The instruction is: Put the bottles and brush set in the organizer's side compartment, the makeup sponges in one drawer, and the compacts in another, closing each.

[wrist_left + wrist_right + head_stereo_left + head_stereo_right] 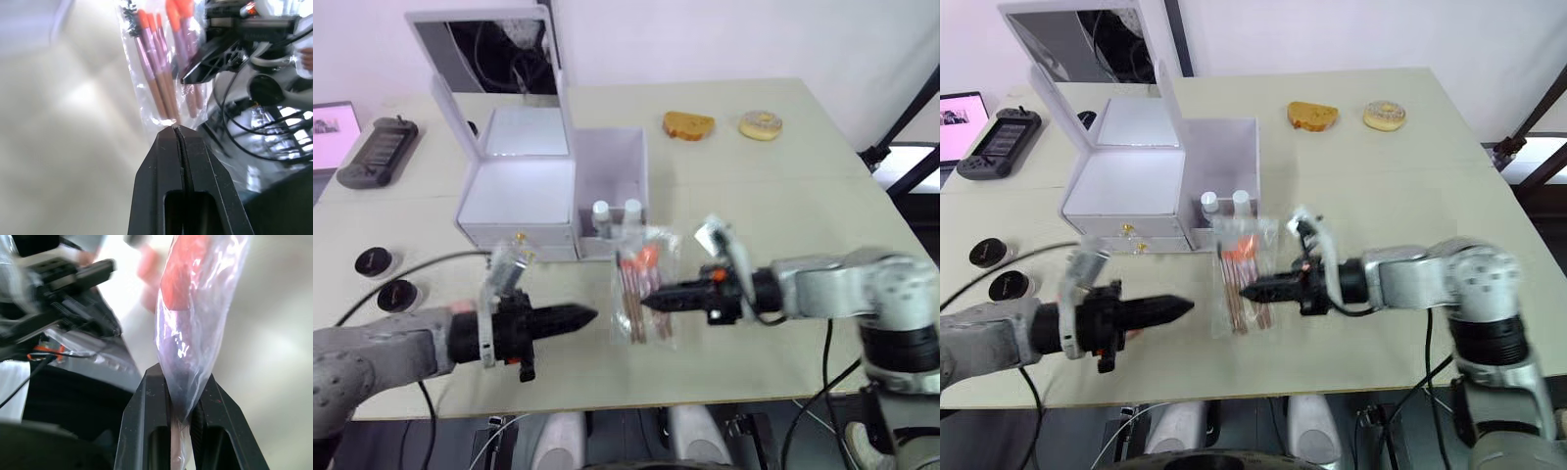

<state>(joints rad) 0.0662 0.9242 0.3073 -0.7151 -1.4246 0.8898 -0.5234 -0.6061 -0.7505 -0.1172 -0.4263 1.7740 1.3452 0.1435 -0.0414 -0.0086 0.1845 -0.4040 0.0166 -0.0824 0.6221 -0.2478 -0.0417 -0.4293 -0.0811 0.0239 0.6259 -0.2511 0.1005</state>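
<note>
R gripper (651, 299) is clamped on the brush bag (641, 284), L gripper (587, 315) closed & empty nearby; I'd lift high, then lower it into the side bin (612, 171) w/ bottles (616, 212).

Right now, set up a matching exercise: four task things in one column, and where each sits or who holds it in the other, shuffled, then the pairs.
Things:
1. bottles
2. brush set
3. compacts
4. left gripper

Places or states:
A. on the table near its left edge
B. shut, holding nothing
C. standing in the side compartment
D. clamped by the right gripper, its bag hanging over the table

Pairs: 1-C, 2-D, 3-A, 4-B
</note>
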